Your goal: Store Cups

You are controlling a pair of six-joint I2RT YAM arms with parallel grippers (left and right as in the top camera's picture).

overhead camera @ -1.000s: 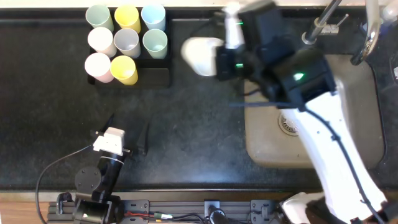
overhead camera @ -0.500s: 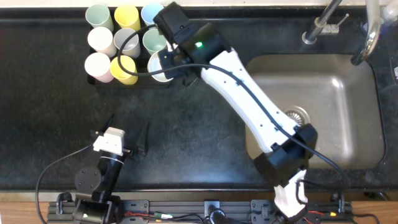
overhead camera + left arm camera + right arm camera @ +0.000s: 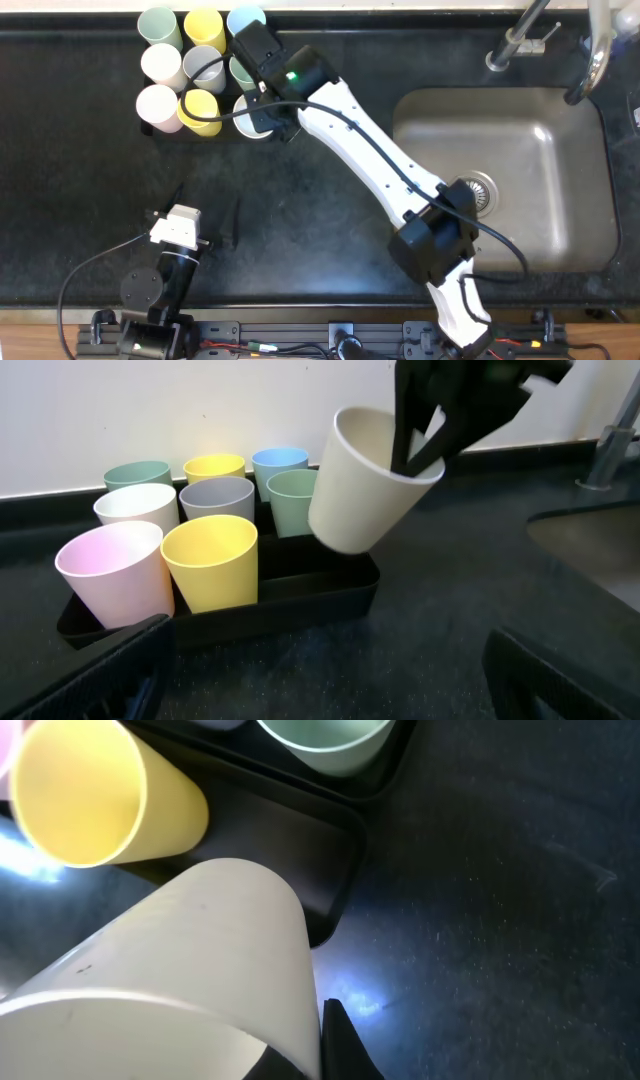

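Observation:
A black tray at the counter's back left holds several cups: mint, yellow, blue, white, grey, green, pink and a second yellow. My right gripper is shut on a white cup, one finger inside the rim and one outside. In the left wrist view this white cup hangs tilted above the tray's free front-right corner, held by the right gripper. The right wrist view has the white cup close up beside the yellow cup. My left gripper stands open and empty near the front.
A steel sink lies at the right, with a faucet behind it. The right arm stretches diagonally from the front right across the dark counter to the tray.
My right arm has swung left from beside the sink to the tray with the white cup and has lowered it toward the front-right corner. The left arm has not moved.

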